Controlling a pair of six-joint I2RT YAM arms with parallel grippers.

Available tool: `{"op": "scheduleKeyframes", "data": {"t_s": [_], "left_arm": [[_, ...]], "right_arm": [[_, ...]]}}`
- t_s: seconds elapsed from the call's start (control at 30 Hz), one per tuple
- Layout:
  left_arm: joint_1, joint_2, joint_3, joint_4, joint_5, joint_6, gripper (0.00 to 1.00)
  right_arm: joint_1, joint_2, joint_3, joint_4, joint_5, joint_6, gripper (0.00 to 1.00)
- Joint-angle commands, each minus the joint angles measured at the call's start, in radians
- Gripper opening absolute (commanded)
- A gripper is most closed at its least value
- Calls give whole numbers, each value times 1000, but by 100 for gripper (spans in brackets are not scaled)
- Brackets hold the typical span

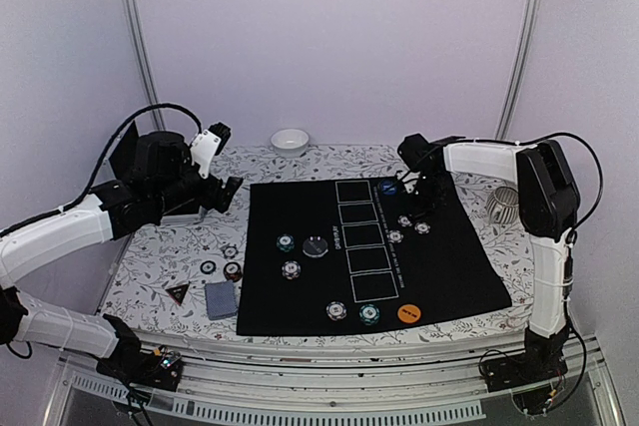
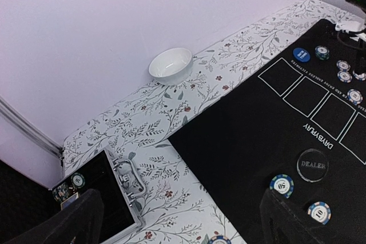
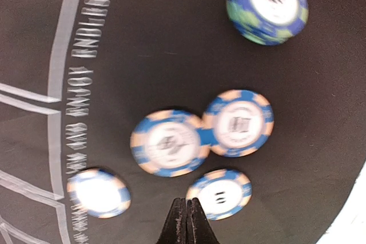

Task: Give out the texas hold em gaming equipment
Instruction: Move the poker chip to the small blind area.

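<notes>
Two hands — left hand (image 2: 186, 227) spread wide above the table (image 2: 154, 118), right hand (image 3: 186, 216) clenched empty just over poker chips (image 3: 168, 143).

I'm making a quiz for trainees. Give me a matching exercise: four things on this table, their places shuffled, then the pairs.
1 white bowl
2 orange disc
3 triangle marker
4 Dealer button

A black mat, near edge
B floral cloth, far edge
C black mat, left of the printed boxes
D floral cloth, left of the mat

Pairs: 1-B, 2-A, 3-D, 4-C
</notes>
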Motion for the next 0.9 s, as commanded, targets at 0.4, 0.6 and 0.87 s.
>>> {"op": "scheduleKeyframes", "data": {"t_s": [0.4,0.6,0.87], "left_arm": [[14,23,-8,14,5,7,98],[15,16,-11,16,0,11,98],[16,20,-11,17,6,10,98]], "right_arm": [[100,31,-40,74,-149,-19,3],[59,38,-62,49,-64,5,3],[34,14,-54,6,-6,8,3]]}}
